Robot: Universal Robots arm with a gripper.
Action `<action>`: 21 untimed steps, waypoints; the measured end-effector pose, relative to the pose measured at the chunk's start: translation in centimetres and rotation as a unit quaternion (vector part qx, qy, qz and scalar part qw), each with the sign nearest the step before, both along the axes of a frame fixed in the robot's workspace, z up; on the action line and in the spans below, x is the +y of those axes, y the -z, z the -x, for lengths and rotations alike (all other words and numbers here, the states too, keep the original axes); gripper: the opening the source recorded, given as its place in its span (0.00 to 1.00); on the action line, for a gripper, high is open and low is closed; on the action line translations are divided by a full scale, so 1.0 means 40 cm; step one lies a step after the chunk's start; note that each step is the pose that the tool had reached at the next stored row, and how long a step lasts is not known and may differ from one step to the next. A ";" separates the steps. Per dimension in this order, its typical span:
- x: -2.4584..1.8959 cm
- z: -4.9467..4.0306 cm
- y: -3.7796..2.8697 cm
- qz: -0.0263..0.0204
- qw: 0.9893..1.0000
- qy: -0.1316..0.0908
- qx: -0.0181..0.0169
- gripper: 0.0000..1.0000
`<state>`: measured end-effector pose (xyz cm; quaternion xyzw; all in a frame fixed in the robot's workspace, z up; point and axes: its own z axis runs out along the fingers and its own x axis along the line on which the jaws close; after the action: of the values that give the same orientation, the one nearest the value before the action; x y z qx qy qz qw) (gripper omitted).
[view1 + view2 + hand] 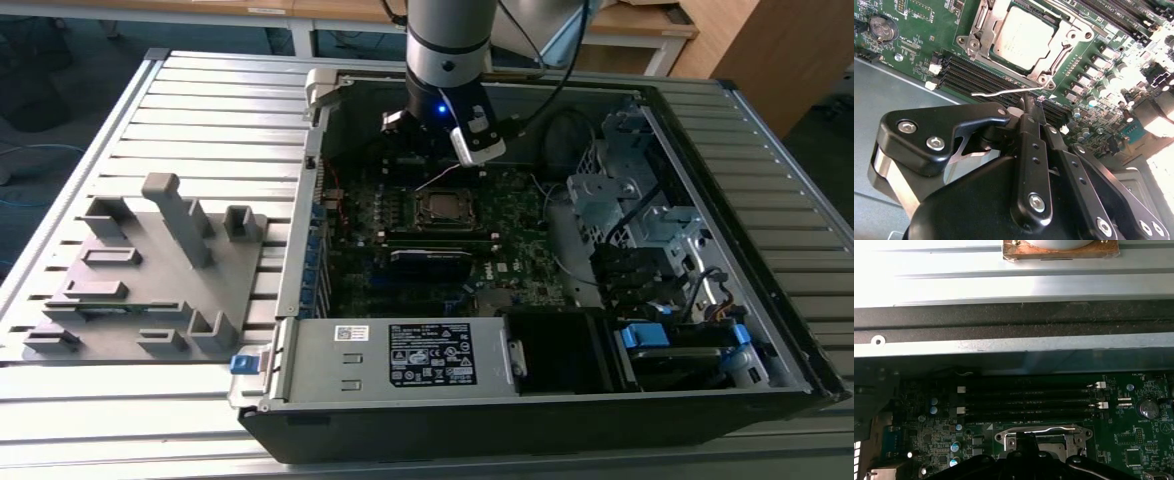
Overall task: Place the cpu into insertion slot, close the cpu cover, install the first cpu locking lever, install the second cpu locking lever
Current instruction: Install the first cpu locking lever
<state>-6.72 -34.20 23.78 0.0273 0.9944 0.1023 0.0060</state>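
The cpu (1024, 37), a flat silvery square, lies in the insertion slot (985, 47) on the green board. The cpu cover (1054, 65) is folded flat over it, its window framing the chip. A thin wire locking lever (996, 93) sticks out free from the socket's corner, across the memory slots. My gripper (1029, 102) is shut with its tips right at this lever, holding nothing that I can see. In the exterior view the gripper (424, 160) hangs inside the open case just behind the socket (441, 207). The first wrist view has the gripper (1026, 440) at the socket frame (1036, 432).
Long black memory slots (1026, 400) run beside the socket, and a coin battery (881, 27) sits nearby. The case wall (1014, 347) is close behind. A power supply (400, 355), a drive cage (634, 210) and cables fill the case. A grey fixture (147, 270) stands on the table.
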 end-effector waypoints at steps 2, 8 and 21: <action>0.000 0.000 0.000 0.000 1.000 0.000 0.000 0.10; 0.000 0.000 0.002 0.000 1.000 0.000 -0.001 0.10; 0.000 0.000 0.008 -0.002 1.000 0.000 -0.009 0.10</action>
<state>-6.72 -34.20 23.45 0.0265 0.9941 0.1041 0.0146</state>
